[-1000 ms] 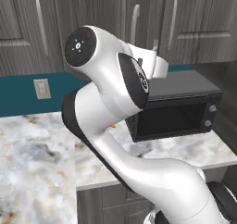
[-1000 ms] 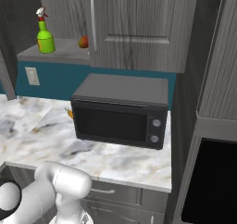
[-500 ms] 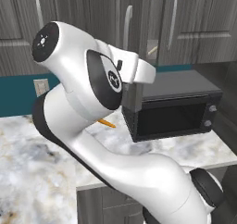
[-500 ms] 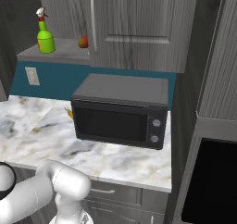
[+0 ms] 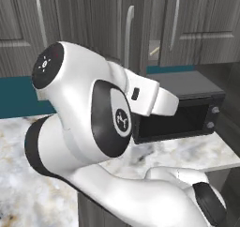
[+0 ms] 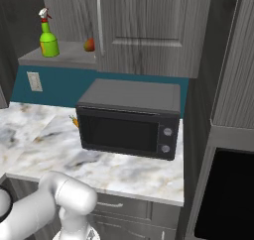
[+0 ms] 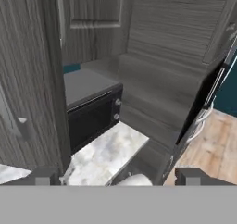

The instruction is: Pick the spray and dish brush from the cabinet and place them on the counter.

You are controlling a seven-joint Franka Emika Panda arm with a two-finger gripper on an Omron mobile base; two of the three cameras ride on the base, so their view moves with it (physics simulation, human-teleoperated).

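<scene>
The spray [image 6: 48, 35], a green bottle with a red-and-white nozzle, stands upright at the left of the grey shelf in the open cabinet [image 6: 59, 60]. A thin pale beige sliver, which looks like the dish brush [image 5: 154, 50], shows in the gap behind the cabinet's door edge. The marble counter [image 6: 114, 172] runs below. In the hand view my gripper [image 7: 118, 177] is open, its fingertips [image 7: 42, 176] wide apart with nothing between them. It is turned away from the shelf, looking past a door edge at the microwave and floor.
A black microwave [image 6: 129, 117] sits on the counter under the cabinet, with an orange carrot [image 6: 74, 121] at its left. A red-yellow apple [image 6: 89, 44] lies on the shelf's right end. My bulky white arm [image 5: 93, 127] hides much of the left base view.
My arm's big elbow joint has swung left and lower in the left base view, and slid left in the right base view. The spray, apple and microwave have not moved.
</scene>
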